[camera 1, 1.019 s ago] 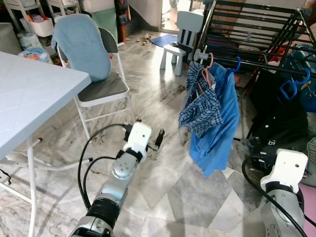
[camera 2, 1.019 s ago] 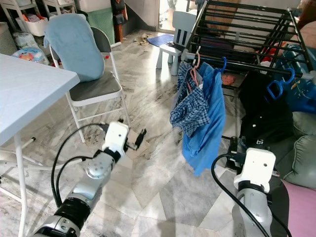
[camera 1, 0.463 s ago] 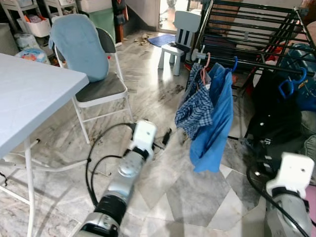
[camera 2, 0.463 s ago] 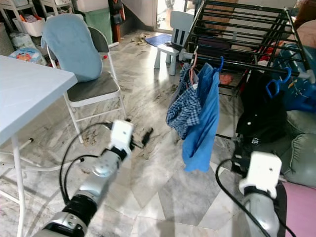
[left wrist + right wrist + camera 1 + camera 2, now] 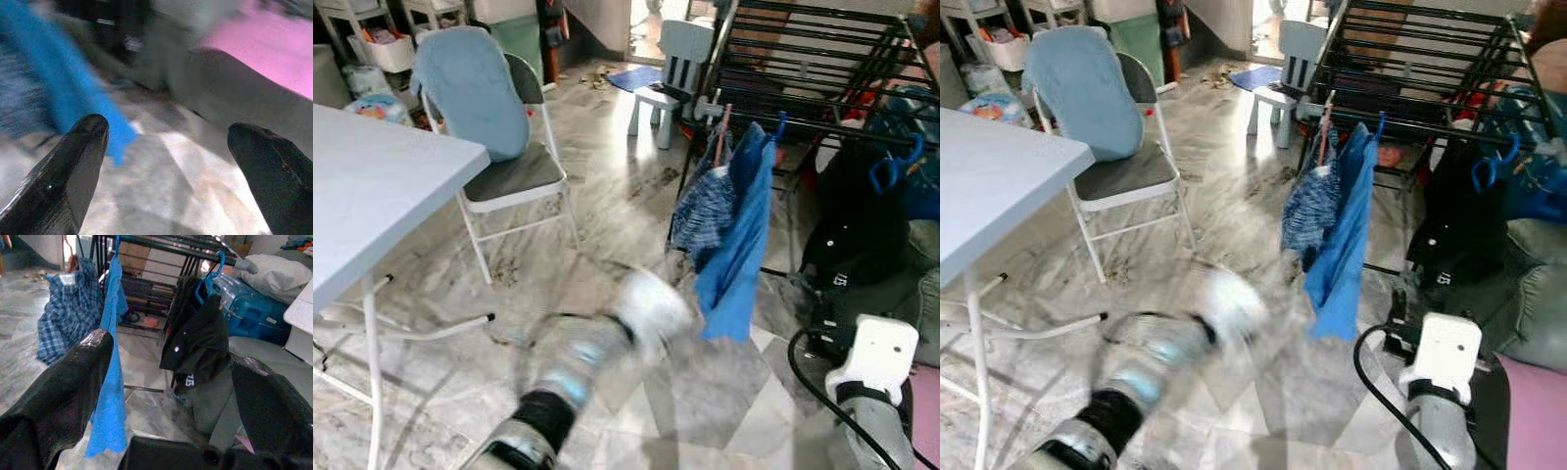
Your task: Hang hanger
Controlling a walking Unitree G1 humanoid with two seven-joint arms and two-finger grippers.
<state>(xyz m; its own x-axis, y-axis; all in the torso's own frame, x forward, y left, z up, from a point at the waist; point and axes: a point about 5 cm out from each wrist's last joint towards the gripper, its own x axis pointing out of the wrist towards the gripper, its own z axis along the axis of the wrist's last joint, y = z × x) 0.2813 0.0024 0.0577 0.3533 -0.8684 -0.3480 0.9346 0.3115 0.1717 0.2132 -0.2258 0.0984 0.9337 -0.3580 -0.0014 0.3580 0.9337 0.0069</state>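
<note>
A: Where are the hangers?

B: Up on the front bar of the black drying rack (image 5: 822, 59). A pink hanger (image 5: 721, 137) carries a blue checked shirt (image 5: 703, 208), and just beside it a blue hanger (image 5: 780, 125) carries a plain blue shirt (image 5: 736, 245). Both hooks are over the bar and both garments hang straight down, long axis vertical, their hems clear of the floor.

A: Anything further along the bar?

B: Another blue hanger (image 5: 209, 278) with a black garment (image 5: 198, 338) on it, well apart from the first two. Behind it lies a blue suitcase (image 5: 249, 308).

A: The grippers?

B: The left gripper (image 5: 168, 147) is spread wide and holds nothing; its two black fingers (image 5: 73, 161) frame the floor, with the plain blue shirt's hem near one of them. In the head views the left arm (image 5: 597, 362) is a blur over the marble floor (image 5: 626, 196), just short of the hanging shirts. The right gripper (image 5: 166, 377) is also wide and empty, looking toward the rack; the right arm (image 5: 876, 382) sits low at the right.

A: Room to move?

B: Open floor lies between the rack and the folding chair (image 5: 504, 147), which has a light blue cloth (image 5: 470, 83) over its back. The white worktop (image 5: 372, 186) has its edge and corner at the left. A small white chair (image 5: 675, 69) stands near the rack's far corner.
</note>
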